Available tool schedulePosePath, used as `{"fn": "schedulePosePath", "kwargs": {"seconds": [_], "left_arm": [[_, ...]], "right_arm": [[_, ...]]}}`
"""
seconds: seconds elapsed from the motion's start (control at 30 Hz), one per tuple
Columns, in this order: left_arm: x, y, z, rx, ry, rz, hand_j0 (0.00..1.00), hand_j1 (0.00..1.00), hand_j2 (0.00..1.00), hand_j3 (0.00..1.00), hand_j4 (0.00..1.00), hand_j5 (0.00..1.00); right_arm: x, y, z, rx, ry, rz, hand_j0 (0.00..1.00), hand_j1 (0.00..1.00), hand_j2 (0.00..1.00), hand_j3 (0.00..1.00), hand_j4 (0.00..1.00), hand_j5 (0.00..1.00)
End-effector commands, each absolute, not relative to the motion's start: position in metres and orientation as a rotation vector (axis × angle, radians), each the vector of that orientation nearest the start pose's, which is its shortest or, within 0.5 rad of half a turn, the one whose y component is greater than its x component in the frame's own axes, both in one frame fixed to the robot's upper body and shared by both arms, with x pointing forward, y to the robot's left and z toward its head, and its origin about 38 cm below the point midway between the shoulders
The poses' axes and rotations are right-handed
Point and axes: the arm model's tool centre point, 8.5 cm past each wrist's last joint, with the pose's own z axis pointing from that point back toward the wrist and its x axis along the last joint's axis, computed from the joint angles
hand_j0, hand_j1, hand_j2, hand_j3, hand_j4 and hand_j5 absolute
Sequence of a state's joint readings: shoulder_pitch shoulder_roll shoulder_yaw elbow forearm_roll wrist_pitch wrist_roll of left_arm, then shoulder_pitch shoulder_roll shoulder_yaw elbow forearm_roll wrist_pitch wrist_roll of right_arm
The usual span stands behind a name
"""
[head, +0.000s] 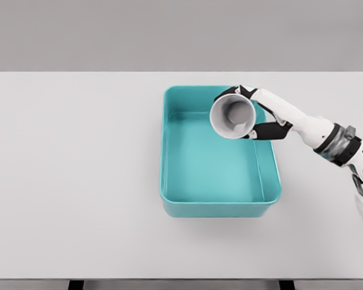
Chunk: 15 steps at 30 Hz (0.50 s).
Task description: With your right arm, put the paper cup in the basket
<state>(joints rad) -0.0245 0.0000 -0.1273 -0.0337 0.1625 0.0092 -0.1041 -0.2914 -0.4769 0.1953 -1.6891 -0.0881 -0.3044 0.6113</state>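
A white paper cup [232, 116] is held tilted, its open mouth facing the camera, above the far right part of the teal basket [169, 181]. My right hand [258, 115] is shut on the cup, with dark fingers wrapped round its far and right sides. The right arm comes in from the right edge. The basket is a rectangular tub standing on the white table, and nothing lies inside it. The left arm does not show.
The white table [72, 181] stretches wide to the left of the basket and in front of it. Its front edge runs along the bottom of the view.
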Motion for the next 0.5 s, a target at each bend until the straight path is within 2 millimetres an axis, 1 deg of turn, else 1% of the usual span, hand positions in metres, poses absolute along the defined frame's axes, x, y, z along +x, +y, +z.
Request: {"fn": "schedulePosePath", "kwargs": {"seconds": [0.0, 0.07, 0.23, 0.33, 0.4, 0.43, 0.47], "left_arm": [[0.027, 0.261, -0.262, -0.023, -0.052, 0.030, 1.00, 1.00, 1.00, 1.00, 1.00, 1.00], [0.027, 0.261, -0.262, -0.023, -0.052, 0.030, 1.00, 1.00, 1.00, 1.00, 1.00, 1.00], [0.027, 0.261, -0.262, -0.023, -0.052, 0.030, 1.00, 1.00, 1.00, 1.00, 1.00, 1.00], [0.027, 0.261, -0.262, -0.023, -0.052, 0.030, 1.00, 1.00, 1.00, 1.00, 1.00, 1.00], [0.027, 0.261, -0.262, -0.023, -0.052, 0.030, 1.00, 1.00, 1.00, 1.00, 1.00, 1.00], [0.027, 0.261, -0.262, -0.023, -0.052, 0.030, 1.00, 1.00, 1.00, 1.00, 1.00, 1.00], [0.027, 0.261, -0.262, -0.023, -0.052, 0.030, 1.00, 1.00, 1.00, 1.00, 1.00, 1.00]], "right_arm": [[0.393, -0.239, 0.212, 0.152, -1.843, 1.278, 0.59, 0.59, 0.59, 0.59, 0.59, 0.59], [0.394, -0.233, 0.209, 0.151, -1.826, 1.312, 0.59, 0.59, 0.59, 0.59, 0.59, 0.59], [0.394, -0.234, 0.206, 0.121, -1.799, 1.348, 0.59, 0.59, 0.59, 0.59, 0.59, 0.59], [0.396, -0.227, 0.196, 0.133, -1.754, 1.368, 0.59, 0.59, 0.59, 0.59, 0.59, 0.59], [0.397, -0.227, 0.195, 0.115, -1.743, 1.384, 0.59, 0.59, 0.59, 0.59, 0.59, 0.59], [0.398, -0.227, 0.195, 0.116, -1.741, 1.385, 0.60, 0.60, 0.60, 0.60, 0.60, 0.60], [0.397, -0.227, 0.194, 0.115, -1.740, 1.384, 0.64, 0.64, 0.64, 0.64, 0.64, 0.64]]}}
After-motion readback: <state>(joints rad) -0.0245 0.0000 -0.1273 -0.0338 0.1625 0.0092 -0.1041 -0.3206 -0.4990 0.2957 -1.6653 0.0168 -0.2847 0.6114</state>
